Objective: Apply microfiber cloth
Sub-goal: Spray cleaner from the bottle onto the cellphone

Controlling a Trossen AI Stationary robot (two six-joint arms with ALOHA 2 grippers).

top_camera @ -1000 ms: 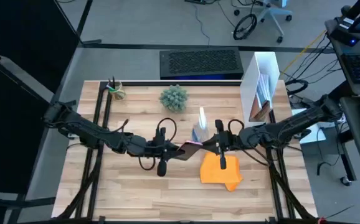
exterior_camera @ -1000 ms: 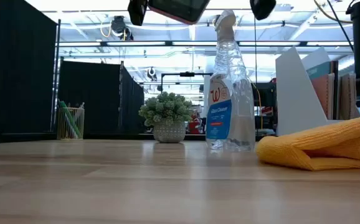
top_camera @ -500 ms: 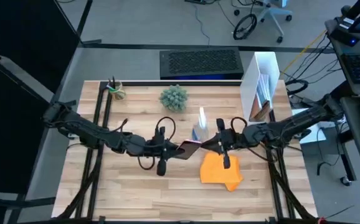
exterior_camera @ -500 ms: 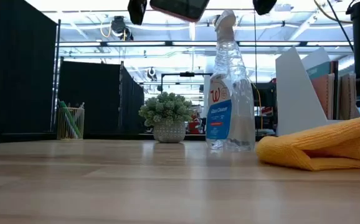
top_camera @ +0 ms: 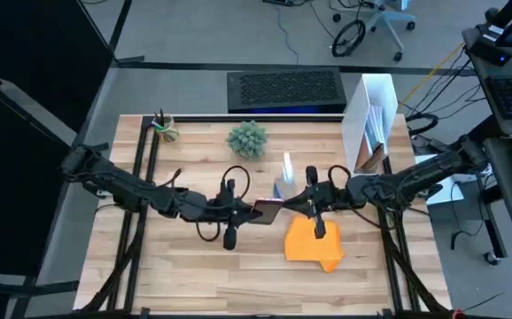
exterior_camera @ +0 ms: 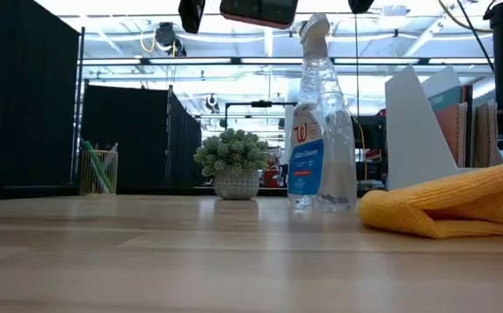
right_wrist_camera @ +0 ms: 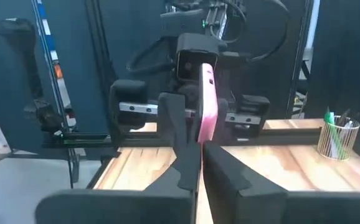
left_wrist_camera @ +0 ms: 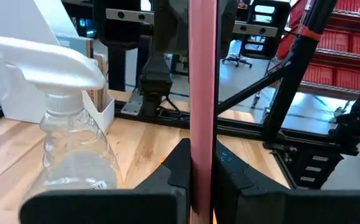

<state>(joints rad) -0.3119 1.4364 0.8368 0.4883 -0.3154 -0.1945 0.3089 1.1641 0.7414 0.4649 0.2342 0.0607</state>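
Note:
The orange microfiber cloth [top_camera: 314, 244] lies crumpled on the wooden table right of centre, with no gripper on it; the low view shows it at the right [exterior_camera: 460, 209]. Above the table hangs a black smartphone in a pink case [top_camera: 271, 211], at the low view's top edge [exterior_camera: 258, 10]. My left gripper [top_camera: 252, 211] is shut on its left end. My right gripper [top_camera: 293, 207] is shut at its right end, just beyond the cloth's far edge. My left gripper pinches the smartphone's left end [left_wrist_camera: 202, 143] between its two fingers, coming level from the table's left. The phone runs straight away from the fingers, edge-on, clear of the table. My right gripper holds its closed fingertips at the opposite end [right_wrist_camera: 203, 124], coming level from the table's right. Both fingertips show at the near end of the pink case. The phone hangs about level.
A clear spray bottle [top_camera: 284, 182] with a blue label stands just behind the phone. A small potted plant [top_camera: 248, 139] and a pen cup [top_camera: 164, 129] stand at the far side. A white file holder [top_camera: 371, 124] stands at the far right.
My right gripper has gone a little toward the table's left, closing in on the smartphone. The phone, tilted a second ago in the low view, now hangs about level and a little farther right. The cloth has stayed where it was.

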